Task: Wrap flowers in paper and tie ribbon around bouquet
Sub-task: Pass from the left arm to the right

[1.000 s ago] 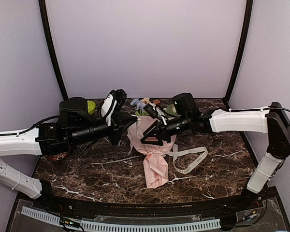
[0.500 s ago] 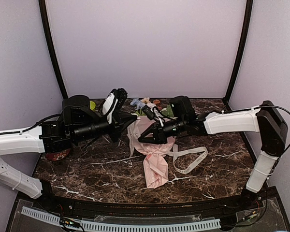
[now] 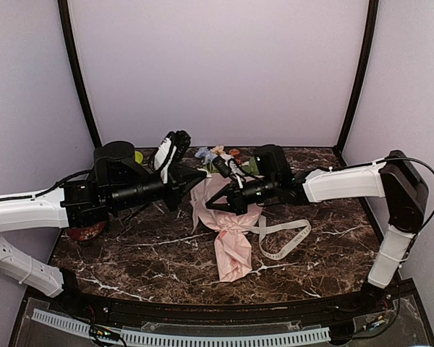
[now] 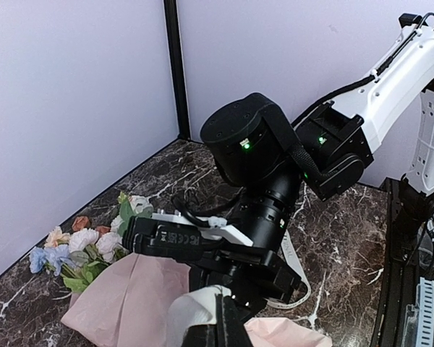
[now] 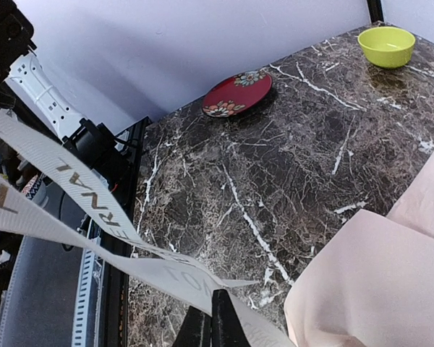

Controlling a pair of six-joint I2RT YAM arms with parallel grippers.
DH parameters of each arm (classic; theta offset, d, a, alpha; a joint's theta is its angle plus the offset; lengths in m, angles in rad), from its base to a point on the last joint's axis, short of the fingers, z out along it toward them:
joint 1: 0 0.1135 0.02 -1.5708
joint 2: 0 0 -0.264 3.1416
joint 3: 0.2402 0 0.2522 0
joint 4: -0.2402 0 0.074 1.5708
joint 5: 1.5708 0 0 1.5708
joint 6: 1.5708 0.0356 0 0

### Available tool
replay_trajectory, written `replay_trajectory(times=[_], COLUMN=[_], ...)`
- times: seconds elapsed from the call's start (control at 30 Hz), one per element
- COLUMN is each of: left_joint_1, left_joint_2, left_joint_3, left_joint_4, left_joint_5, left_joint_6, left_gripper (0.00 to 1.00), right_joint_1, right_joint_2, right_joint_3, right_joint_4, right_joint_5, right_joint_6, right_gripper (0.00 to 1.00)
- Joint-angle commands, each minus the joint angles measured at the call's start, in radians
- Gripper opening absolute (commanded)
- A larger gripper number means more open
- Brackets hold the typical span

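Ribbon (image 5: 79, 189) is nipped in my right pincer (image 5: 211, 318), which is clenched on it. The cream strip with printed letters runs up from the tips toward 10 o'clock in my right wrist view. A second strand goes off toward 9 o'clock. Pink paper (image 5: 376, 282) sits just beside the tips at 4 o'clock.

From above, the bouquet (image 3: 231, 242) lies in the middle of the desk (image 3: 152, 253). Its flowers (image 3: 213, 154) point to 12 o'clock and its thin paper tail points to 6 o'clock. My right pincer is over the pink wrap, near the middle of the bouquet. A floppy loop of the ribbon lies flat on the desk at 3 o'clock of the bouquet.

My left pincer (image 4: 220, 322) is clenched shut too. It hangs at 10 o'clock of the bouquet, with its tips facing my right pincer and near it. A pale strip (image 4: 188, 318) curls beside its tips, but I cannot tell if it is pinched there.

A green bowl (image 5: 385, 45) sits at the far side at 11 o'clock, partly behind my left arm (image 3: 29, 213). A red plate (image 5: 239, 92) peeks out under my left arm at 9 o'clock.
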Motion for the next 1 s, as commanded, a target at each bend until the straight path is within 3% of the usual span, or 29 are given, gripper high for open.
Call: replay_trajectory(times=[0.0,0.27,0.33,0.5,0.63,0.77,0.87,0.97], left_joint_1=[0.024,0.154,0.161,0.162,0.162,0.162,0.158,0.157], left_joint_2=[-0.007,0.052,0.076,0.089,0.017,-0.066,-0.043,0.036], left_joint_3=[0.004,-0.052,-0.084,-0.175,-0.280,-0.367,-0.383,-0.364], left_joint_4=[0.020,-0.104,-0.116,-0.159,-0.089,0.053,0.157,0.244], left_joint_5=[-0.013,-0.108,-0.090,-0.096,-0.152,0.043,0.201,0.292], left_joint_6=[-0.038,-0.186,-0.197,-0.206,-0.142,0.009,0.101,0.154], left_gripper=[0.00,0.00,0.11,0.57,0.60,0.60,0.64,0.78], right_joint_1=[0.004,0.006,0.005,0.005,0.005,0.005,0.006,0.006], right_joint_2=[-0.017,-0.103,-0.116,-0.133,-0.145,-0.143,-0.138,-0.138], right_joint_3=[-0.009,-0.071,-0.082,-0.068,-0.068,-0.062,-0.060,-0.062], right_joint_4=[0.020,-0.038,-0.059,-0.197,-0.217,-0.203,-0.188,-0.175], right_joint_5=[-0.011,-0.086,-0.114,-0.120,-0.125,-0.120,-0.111,-0.099], right_joint_6=[-0.028,-0.062,-0.073,-0.144,-0.168,-0.154,-0.140,-0.123], right_gripper=[0.00,0.00,0.00,0.00,0.00,0.00,0.00,0.00])
